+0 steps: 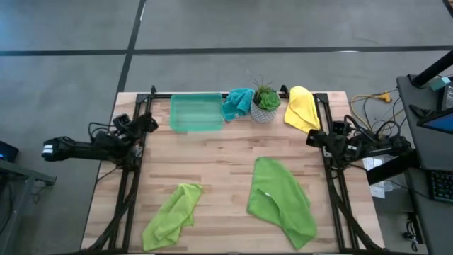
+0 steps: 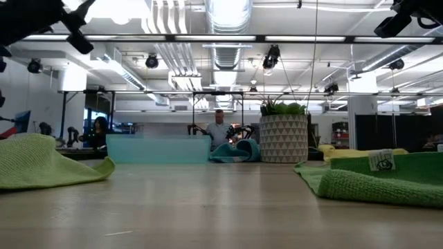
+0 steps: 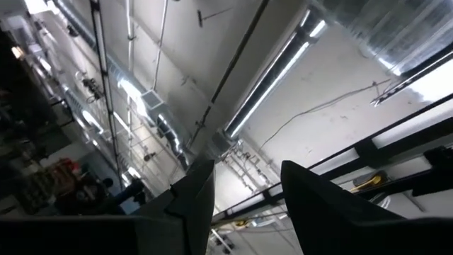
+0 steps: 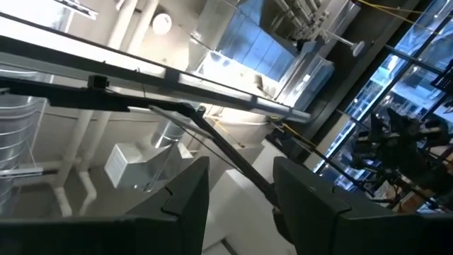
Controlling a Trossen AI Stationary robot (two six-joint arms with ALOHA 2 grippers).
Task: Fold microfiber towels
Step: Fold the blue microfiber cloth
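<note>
Two lime green towels lie crumpled on the surface's near half; the teal towel and yellow towel flank the potted plant at the far edge. Both tools, left tool and right tool, are off the sides, fingers parted, empty.

Two lime green towels; one teal towel, one yellow towel. Tray see-through green. Plant pot white, diamond-patterned.
</note>
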